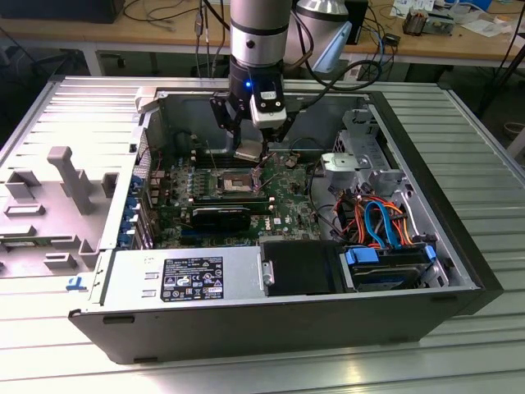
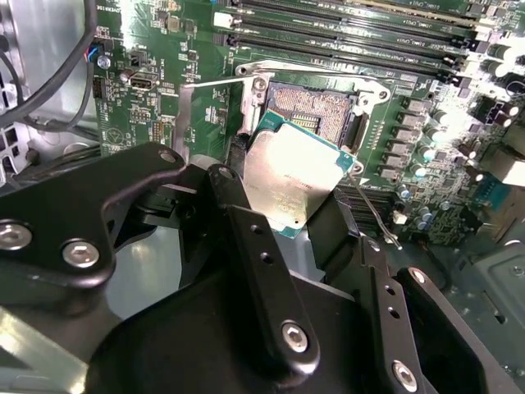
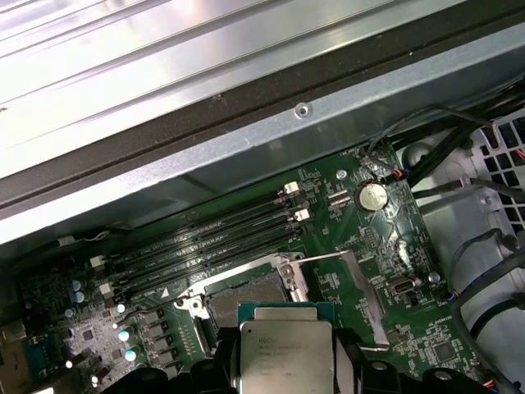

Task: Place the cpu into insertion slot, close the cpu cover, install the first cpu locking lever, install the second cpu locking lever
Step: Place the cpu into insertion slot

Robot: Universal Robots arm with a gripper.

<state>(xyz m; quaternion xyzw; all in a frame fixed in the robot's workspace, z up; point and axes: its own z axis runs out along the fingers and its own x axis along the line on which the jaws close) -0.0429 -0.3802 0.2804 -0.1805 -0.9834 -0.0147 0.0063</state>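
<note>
The gripper (image 2: 287, 209) is clamped on the chip (image 2: 291, 172), with one finger on each of two opposite edges. This probably keeps the silver top and the underside free of pressure. In the exterior view the chip hangs just above the socket (image 2: 316, 105), in the far middle of the green board (image 1: 287, 193), and is not yet seated. The cover (image 3: 361, 286) lies swung back beside the socket, leaving its dark centre bare to take the chip. I count one chip, one socket, one cover and two gripping fingers. I can make out one thin lever (image 2: 379, 217) clearly, sticking out beside the socket.
</note>
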